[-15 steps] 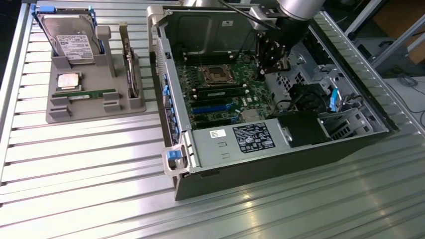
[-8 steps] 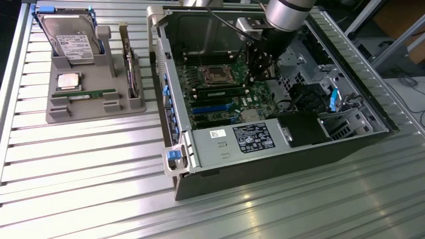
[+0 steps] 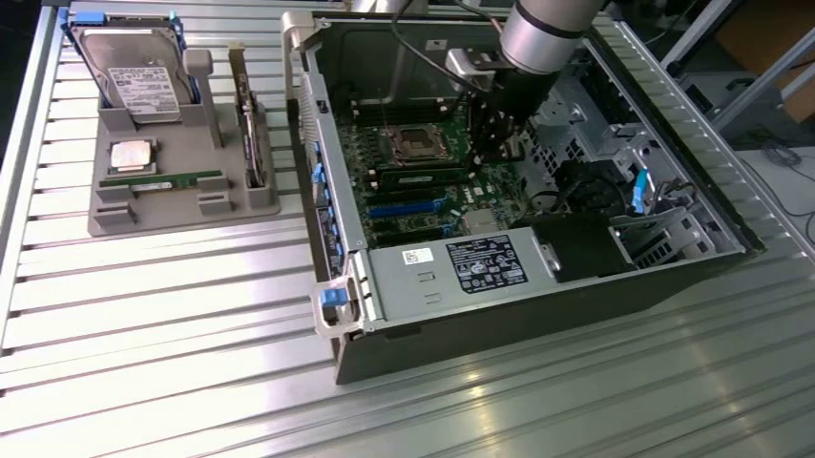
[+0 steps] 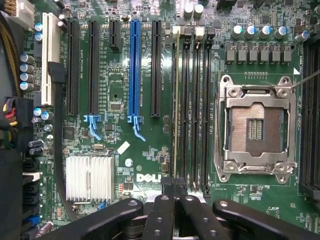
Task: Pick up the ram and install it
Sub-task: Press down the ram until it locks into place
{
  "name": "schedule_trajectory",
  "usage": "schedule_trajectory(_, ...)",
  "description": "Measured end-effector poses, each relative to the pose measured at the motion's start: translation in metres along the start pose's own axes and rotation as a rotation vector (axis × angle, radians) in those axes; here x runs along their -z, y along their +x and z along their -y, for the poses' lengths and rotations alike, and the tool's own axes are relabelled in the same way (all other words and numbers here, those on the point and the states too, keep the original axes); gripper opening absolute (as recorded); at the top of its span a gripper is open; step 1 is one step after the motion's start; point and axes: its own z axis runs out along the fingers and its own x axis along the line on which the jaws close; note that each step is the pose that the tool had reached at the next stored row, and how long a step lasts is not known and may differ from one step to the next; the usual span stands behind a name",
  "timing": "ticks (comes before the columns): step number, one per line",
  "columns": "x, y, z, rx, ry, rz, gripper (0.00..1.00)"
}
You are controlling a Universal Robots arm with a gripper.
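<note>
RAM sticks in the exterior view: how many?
2. One ram sits on the grey tray; the other ram stands in a motherboard slot inside the case, near the arm, which may hide more.

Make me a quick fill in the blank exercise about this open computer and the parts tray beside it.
1. On the green motherboard, the one coloured long expansion slot is ____.
2. The silver square processor socket is ____ of any chip.
3. A thin green ram stick lies on the grey ____.
4. The black tool, at the memory slots, has its fingers ____.
Missing words: blue; empty; tray; shut.
</note>
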Motion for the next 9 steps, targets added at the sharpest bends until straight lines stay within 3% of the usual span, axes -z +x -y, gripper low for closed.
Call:
schedule_trajectory(6,0.0077,0.0003,-0.0027,0.000,0.0121,0.0001,0.11)
schedule_trajectory(9,0.0091,0.0002,-0.0093,-0.001,0.0211,0.0008,0.11)
